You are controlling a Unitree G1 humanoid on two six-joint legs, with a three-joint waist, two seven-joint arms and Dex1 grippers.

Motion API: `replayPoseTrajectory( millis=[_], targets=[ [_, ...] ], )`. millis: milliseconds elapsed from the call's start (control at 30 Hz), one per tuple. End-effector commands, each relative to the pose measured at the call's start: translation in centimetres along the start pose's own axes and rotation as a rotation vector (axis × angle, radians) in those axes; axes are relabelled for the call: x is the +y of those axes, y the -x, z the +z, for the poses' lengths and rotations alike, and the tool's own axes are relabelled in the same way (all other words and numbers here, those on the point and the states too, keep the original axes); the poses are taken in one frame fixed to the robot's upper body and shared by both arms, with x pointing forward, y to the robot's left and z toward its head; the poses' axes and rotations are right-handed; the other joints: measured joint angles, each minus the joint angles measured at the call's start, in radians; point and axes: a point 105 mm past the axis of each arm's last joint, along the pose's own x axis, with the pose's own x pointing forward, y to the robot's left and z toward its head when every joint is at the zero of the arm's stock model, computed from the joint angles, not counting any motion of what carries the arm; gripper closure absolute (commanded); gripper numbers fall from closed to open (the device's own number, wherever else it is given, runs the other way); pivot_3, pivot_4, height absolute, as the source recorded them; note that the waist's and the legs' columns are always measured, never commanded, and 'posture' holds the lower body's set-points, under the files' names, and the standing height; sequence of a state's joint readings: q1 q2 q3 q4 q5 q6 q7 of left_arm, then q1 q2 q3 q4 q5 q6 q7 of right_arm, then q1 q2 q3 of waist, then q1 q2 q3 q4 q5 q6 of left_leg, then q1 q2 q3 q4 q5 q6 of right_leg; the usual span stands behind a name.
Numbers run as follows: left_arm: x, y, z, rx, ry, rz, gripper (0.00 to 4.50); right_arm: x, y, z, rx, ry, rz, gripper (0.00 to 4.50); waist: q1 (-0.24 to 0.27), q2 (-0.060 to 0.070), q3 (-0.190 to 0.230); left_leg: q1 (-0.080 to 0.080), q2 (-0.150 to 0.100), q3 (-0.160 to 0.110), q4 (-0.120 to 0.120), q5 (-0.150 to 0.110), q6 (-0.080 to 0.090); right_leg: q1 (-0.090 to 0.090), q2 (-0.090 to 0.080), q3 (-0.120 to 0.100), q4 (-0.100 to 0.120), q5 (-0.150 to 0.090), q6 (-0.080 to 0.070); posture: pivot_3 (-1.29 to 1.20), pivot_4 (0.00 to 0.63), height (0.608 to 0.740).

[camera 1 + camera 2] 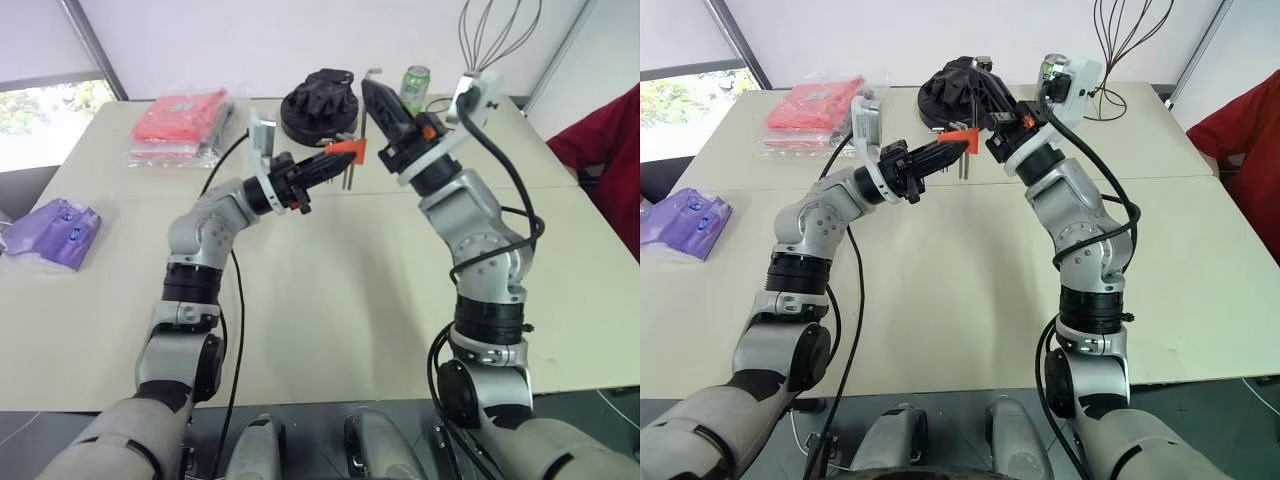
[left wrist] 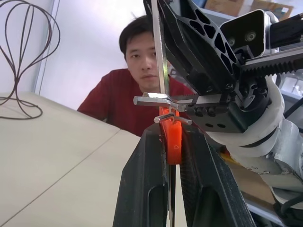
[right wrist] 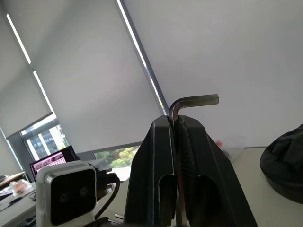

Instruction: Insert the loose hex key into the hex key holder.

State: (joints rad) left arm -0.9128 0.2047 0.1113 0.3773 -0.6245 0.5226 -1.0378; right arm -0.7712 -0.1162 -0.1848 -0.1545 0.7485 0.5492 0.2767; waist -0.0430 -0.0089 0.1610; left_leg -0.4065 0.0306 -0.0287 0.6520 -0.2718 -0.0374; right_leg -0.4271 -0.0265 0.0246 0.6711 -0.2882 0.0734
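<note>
- We find the key (image 3: pixel 182 106) pinched between the right gripper (image 3: pixel 176 124) fingers, raised above the table (image 1: pixel 330 300). Its long shaft hangs down from the fingers; the short bent end projects sideways past their tips.
- The key is thin grey metal, L-shaped.
- The left gripper (image 2: pixel 169 130) is clamped on the holder (image 2: pixel 173 142), an orange-red block with short metal keys sticking out past the fingertips.
- In the head views both grippers meet mid-air, the holder (image 1: pixel 345 150) just beside the right gripper's fingers.
- The left wrist view shows the key's shaft (image 2: pixel 161 52) standing upright directly above the holder, plus a person (image 2: pixel 142 90) in red behind.
- The right wrist view shows the bend against window blinds (image 3: pixel 94 71).
</note>
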Motion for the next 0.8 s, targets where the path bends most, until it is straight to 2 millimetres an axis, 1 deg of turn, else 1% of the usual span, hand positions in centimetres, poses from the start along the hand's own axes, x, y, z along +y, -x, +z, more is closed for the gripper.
replayPoseTrajectory(
  millis=[33, 600, 700, 767, 800],
  targets=[
    [-0.79, -0.63, 3.02, -0.090, -0.059, -0.038, 4.50, 0.53, 0.27, 0.11, -0.005, 0.015, 0.021, 4.46, 0.000, 0.000, 0.000, 0.000, 0.000, 0.000, 0.000, 0.000, 0.000, 0.000, 0.000, 0.000, 0.000, 0.000, 0.000, 0.00, 0.150, 0.740],
    [-0.30, -0.63, 2.99, -0.091, -0.065, -0.013, 4.50, 0.59, 0.45, -0.05, 0.008, 0.025, 0.027, 4.46, 0.000, 0.000, 0.000, 0.000, 0.000, 0.000, 0.000, 0.000, 0.000, 0.000, 0.000, 0.000, 0.000, 0.000, 0.000, 0.00, 0.150, 0.740],
    [-0.32, -0.56, 2.74, -0.082, -0.067, -0.013, 4.50, 0.63, 0.46, 0.16, 0.008, 0.030, 0.039, 3.45, 0.000, 0.000, 0.000, 0.000, 0.000, 0.000, 0.000, 0.000, 0.000, 0.000, 0.000, 0.000, 0.000, 0.000, 0.000, 0.00, 0.150, 0.740],
    [-0.29, -0.49, 2.60, -0.078, -0.068, -0.012, 4.50, 0.52, 0.50, 0.36, 0.015, 0.052, 0.034, 2.51, 0.000, 0.000, 0.000, 0.000, 0.000, 0.000, 0.000, 0.000, 0.000, 0.000, 0.000, 0.000, 0.000, 0.000, 0.000, 0.00, 0.150, 0.740],
    [-0.28, -0.45, 2.54, -0.075, -0.068, -0.012, 4.50, 0.89, 0.66, 0.43, 0.028, 0.058, 0.062, 1.99, 0.001, 0.000, 0.000, 0.000, 0.000, 0.000, 0.000, 0.000, 0.000, 0.000, 0.000, 0.000, 0.000, 0.000, 0.000, 0.00, 0.150, 0.740]
  ],
)
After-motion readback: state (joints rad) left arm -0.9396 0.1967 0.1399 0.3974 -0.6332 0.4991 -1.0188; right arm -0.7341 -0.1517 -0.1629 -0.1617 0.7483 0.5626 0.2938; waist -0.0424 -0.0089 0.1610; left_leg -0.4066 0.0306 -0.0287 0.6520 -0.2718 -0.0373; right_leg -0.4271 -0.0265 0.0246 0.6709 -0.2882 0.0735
